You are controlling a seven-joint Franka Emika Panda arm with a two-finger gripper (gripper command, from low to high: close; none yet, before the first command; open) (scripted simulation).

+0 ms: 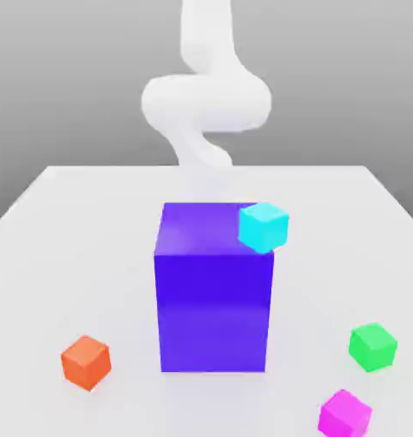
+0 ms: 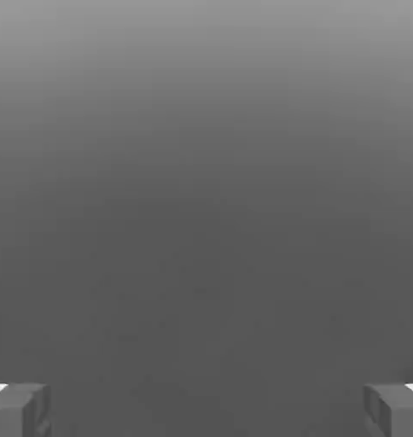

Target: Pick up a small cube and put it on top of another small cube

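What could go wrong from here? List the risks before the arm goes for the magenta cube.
1. The magenta cube sits close to the green cube; a wide-open gripper coming down could nudge the green one.
2. The big blue-purple block stands between the arm and the cube, so a low approach might hit it or the cyan cube near its top corner.
3. Any small cube is a narrow landing spot, so a slightly off-centre release may topple the stack.
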